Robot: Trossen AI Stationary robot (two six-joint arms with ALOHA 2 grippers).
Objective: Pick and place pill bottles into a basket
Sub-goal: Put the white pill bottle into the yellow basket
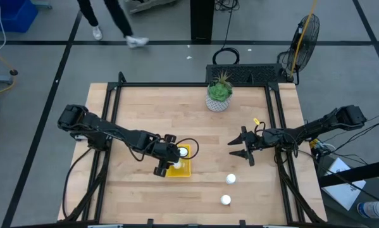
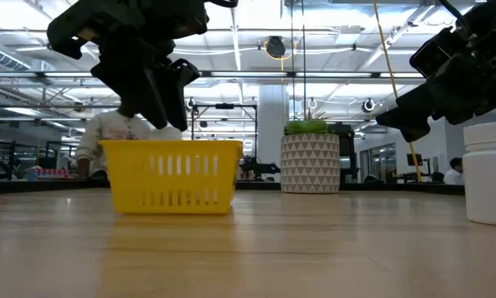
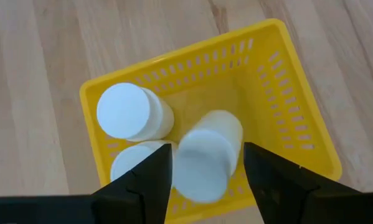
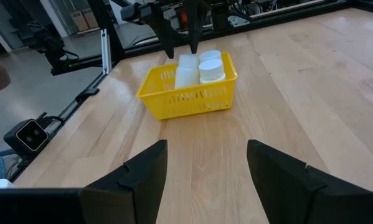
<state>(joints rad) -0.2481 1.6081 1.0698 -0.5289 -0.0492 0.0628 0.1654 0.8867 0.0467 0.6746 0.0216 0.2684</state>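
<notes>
So the left gripper (image 3: 205,168) is right over the yellow basket (image 3: 298,124), fingers spread with a pill bottle (image 3: 208,155) between them that looks just let go, dropping in beside 2 bottles (image 3: 133,115) already inside. I'd call this the release step. Over right, 2 loose bottles (image 1: 231,180) sit on the table near the right gripper (image 1: 240,149), which hovers half open and empty, so next means reaching down for one.

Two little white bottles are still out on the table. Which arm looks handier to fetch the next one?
The right, probably. The right gripper hangs open and empty, closer to the two loose bottles. The left gripper is over the basket, a bottle between its open fingers.
</notes>
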